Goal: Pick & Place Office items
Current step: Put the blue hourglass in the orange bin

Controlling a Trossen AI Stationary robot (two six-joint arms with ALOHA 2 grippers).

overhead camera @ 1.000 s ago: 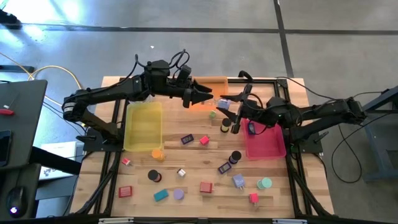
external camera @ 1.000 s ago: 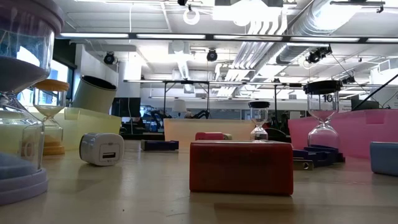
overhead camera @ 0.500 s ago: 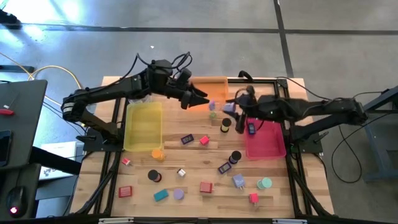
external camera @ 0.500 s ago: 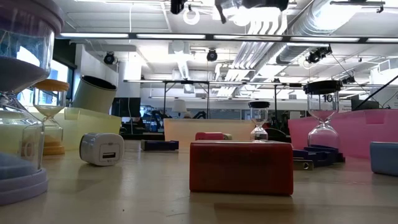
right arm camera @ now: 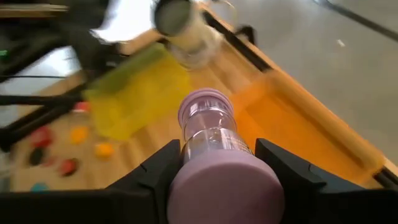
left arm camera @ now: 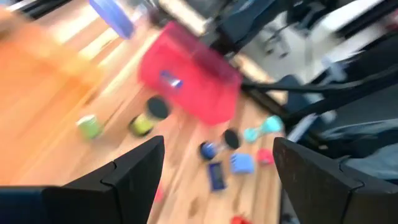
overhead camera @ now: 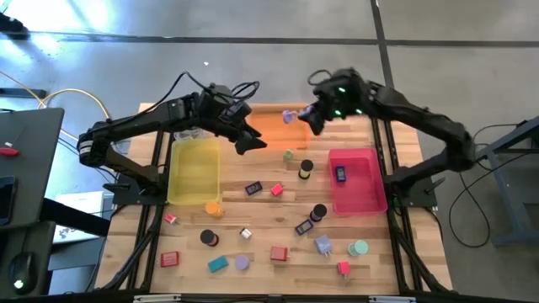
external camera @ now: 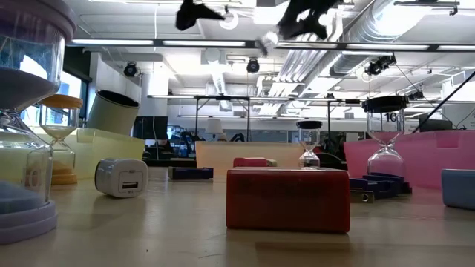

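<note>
your left gripper (overhead camera: 253,141) hangs over the seam between the yellow tray (overhead camera: 194,171) and the orange tray (overhead camera: 282,128), fingers (left arm camera: 134,171) spread wide with nothing between them. at its 3 o'clock your right gripper (overhead camera: 301,117) sits above the orange tray, clamped on a lavender hourglass (right arm camera: 208,140), lifted clear of the tray. toward 5 o'clock from there, the pink tray (overhead camera: 368,195) holds one dark-blue block (overhead camera: 340,174). the rest of the office items lie scattered on the wooden table (overhead camera: 265,215), at 6 o'clock from the trays: a red block (overhead camera: 279,252), a teal block (overhead camera: 218,264), a black cylinder (overhead camera: 208,238).
</note>
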